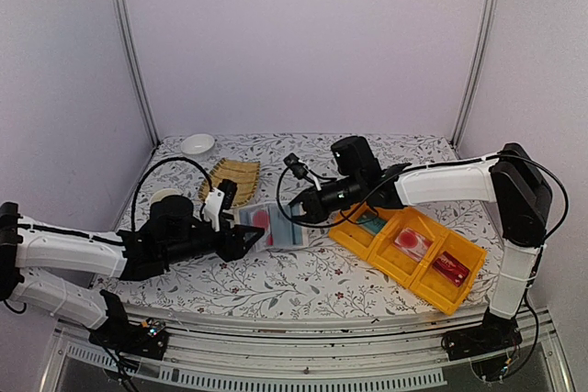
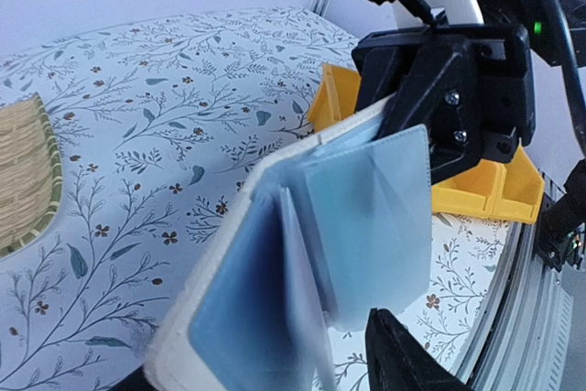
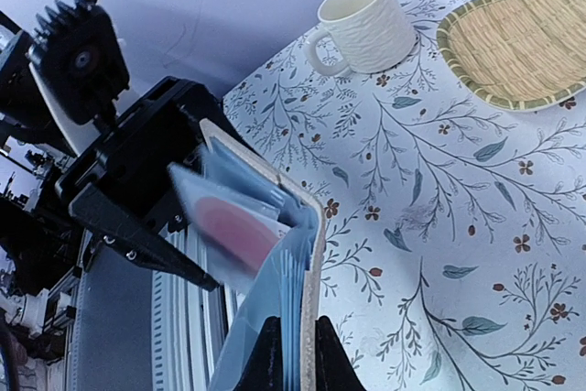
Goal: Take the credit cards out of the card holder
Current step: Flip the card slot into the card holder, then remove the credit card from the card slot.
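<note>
The card holder [image 1: 280,227] hangs open in the air between the 2 arms, above the table a little left of its middle, its grey-blue lining facing up. The right gripper [image 3: 295,359] has its fingers closed tight on the edge of the holder's right flap. The left gripper [image 1: 243,241] has its jaws part-open around the opposite end; whether they press on it cannot be told. 1 whitish-pink card [image 3: 236,229] with a big red circle sits in a pocket on the left flap and juts out toward the left gripper's fingers.

The yellow trays [image 1: 381,262] lie on the right half of the table, slanting toward the near right corner. A teal card [image 1: 372,222] lies in the compartment nearest the holder. The next compartment holds a pale thing with a red spot, and the last holds a red thing. A woven mat [image 1: 231,179] lies toward the far left, a white mug [image 3: 366,17] is near the left edge, and a small white bowl [image 1: 197,143] is in the far left corner
</note>
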`<state>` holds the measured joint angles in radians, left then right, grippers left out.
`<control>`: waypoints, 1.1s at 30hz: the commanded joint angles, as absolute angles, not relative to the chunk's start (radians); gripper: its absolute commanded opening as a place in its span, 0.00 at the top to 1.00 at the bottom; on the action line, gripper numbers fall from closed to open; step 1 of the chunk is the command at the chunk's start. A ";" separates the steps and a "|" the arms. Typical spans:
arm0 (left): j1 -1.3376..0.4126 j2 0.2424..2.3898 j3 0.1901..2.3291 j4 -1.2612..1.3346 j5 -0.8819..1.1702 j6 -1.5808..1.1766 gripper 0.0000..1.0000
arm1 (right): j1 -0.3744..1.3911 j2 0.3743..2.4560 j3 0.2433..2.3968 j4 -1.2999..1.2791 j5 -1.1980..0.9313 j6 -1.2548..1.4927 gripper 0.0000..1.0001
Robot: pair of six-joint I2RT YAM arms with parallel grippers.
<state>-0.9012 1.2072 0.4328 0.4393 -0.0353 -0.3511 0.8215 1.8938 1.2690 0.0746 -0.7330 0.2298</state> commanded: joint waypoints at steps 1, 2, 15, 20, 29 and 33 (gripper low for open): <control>-0.868 1.155 0.398 0.508 0.061 -0.363 0.41 | 0.821 1.876 1.289 0.102 -0.863 0.203 0.98; -0.863 1.147 0.395 0.498 0.060 -0.362 0.40 | 0.822 1.875 1.289 0.106 -0.873 0.203 0.98; -0.799 1.034 0.269 0.651 0.293 -0.352 0.38 | 0.807 1.816 1.233 0.223 -1.145 0.179 0.98; -0.799 1.082 0.278 0.699 0.352 -0.354 0.41 | 0.807 1.796 1.224 0.232 -1.190 0.161 0.98; -0.802 1.111 0.273 0.865 0.512 -0.387 1.00 | 0.808 1.786 1.218 0.242 -1.221 0.147 0.98; -0.802 1.095 0.254 0.908 0.520 -0.414 1.00 | 0.791 1.787 1.199 0.236 -1.182 0.143 0.84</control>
<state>-0.8066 1.1053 0.2729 0.8055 0.4828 -0.3893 0.7963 1.8187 1.2282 0.2100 -1.1877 0.1558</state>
